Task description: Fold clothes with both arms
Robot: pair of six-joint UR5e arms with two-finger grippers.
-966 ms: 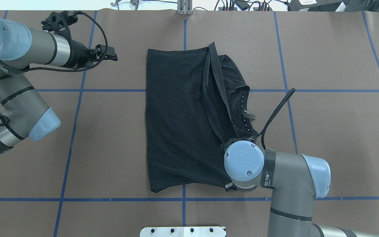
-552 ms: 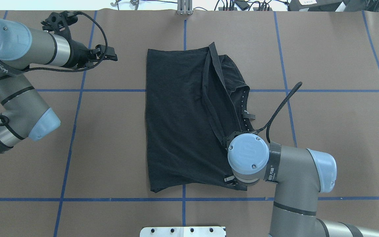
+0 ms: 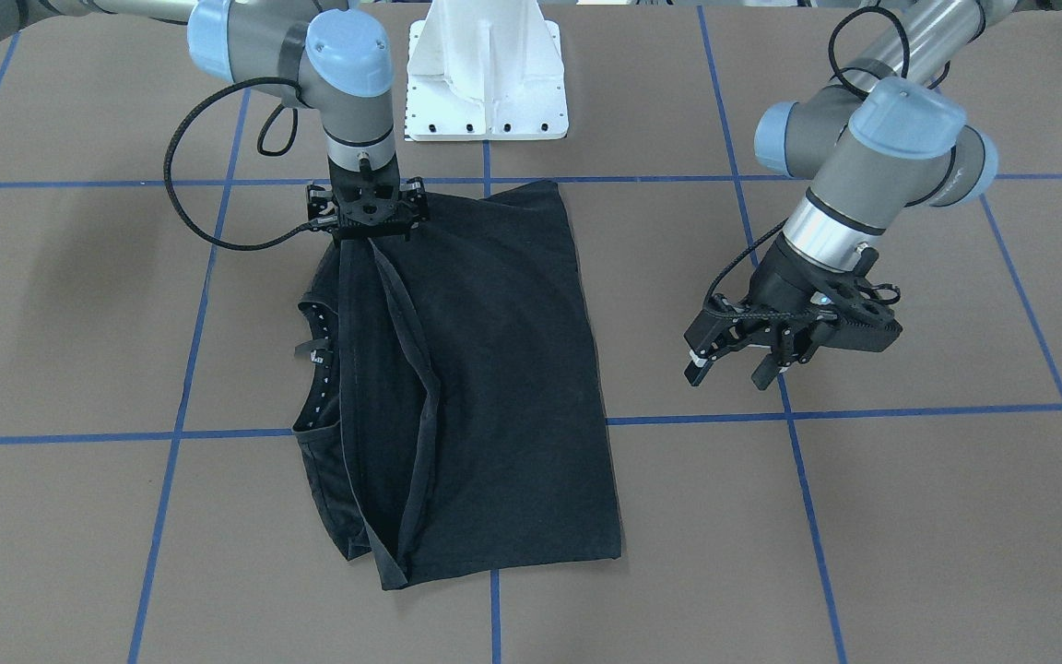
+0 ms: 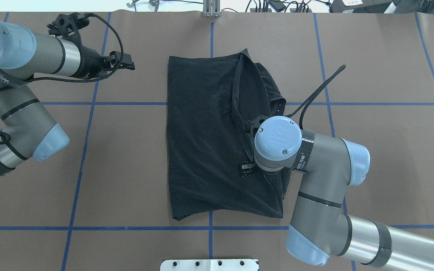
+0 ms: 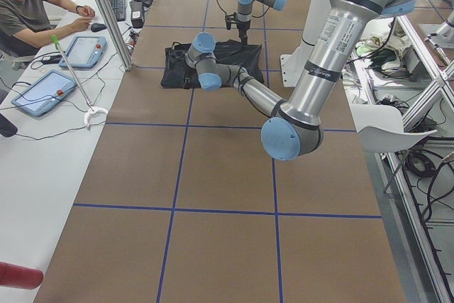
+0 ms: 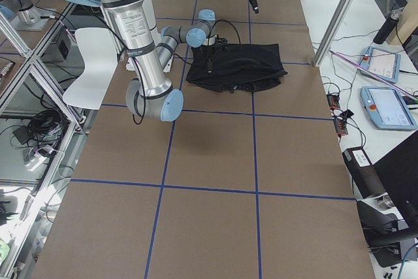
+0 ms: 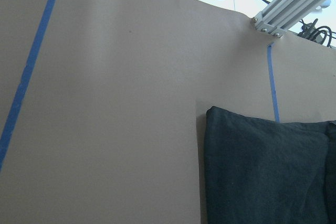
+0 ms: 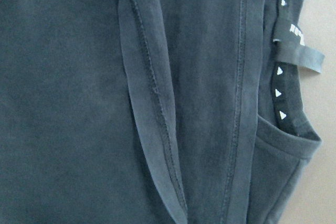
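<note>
The black T-shirt lies partly folded at the table's middle, its chest graphic hidden. It also shows in the front view. The collar with white triangle marks and a label faces the robot's right. My right gripper stands upright over the shirt's right side, open. In the overhead view it is hidden under its wrist cap. My left gripper is open and empty, above bare table left of the shirt. The left wrist view shows a shirt corner.
The brown table cover carries blue tape grid lines. The white mounting base is at the robot's edge. An aluminium post and cables are at the far edge. A seated person with tablets is beyond that edge.
My right arm has moved away from the near hem toward the shirt's middle. The left arm has not moved.
</note>
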